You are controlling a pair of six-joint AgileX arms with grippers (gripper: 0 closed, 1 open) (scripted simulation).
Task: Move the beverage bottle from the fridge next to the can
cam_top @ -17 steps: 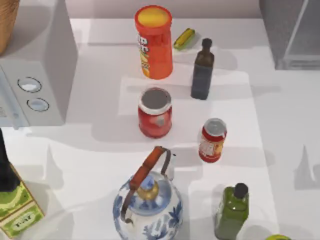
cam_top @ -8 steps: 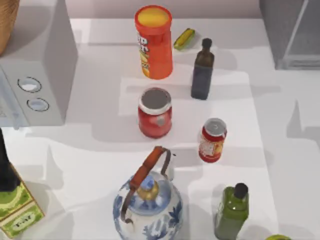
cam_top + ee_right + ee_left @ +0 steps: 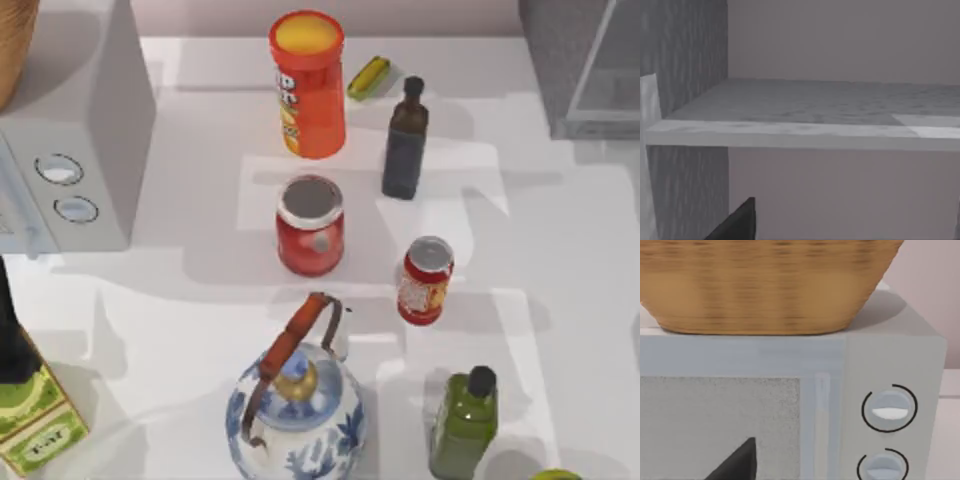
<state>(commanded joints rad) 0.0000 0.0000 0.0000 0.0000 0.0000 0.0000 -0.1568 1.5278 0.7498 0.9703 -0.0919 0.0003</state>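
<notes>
Tabletop, white, carries everything, and the can stands right of its middle, upright, silver top up. Largest is the grey fridge, well beyond the can at the far right corner, its pale see-through door panel facing the can's side. The right claw is close up to the fridge, looking across a bare grey shelf; just a dark tip of it shows, and I cannot tell if it is spread or pressed together.

Far left of the can sits a white box with two round knobs, a woven basket resting on top. The left claw hangs in front of that box; its state I cannot tell either.

A blue-and-white teapot stands nearer than the can and to its left. A tall orange tube stands well behind the can. A red jar with a grey lid is in front of the tube. A dark brown bottle stands behind the can, a green bottle in front. A small yellow item lies beside the tube.
</notes>
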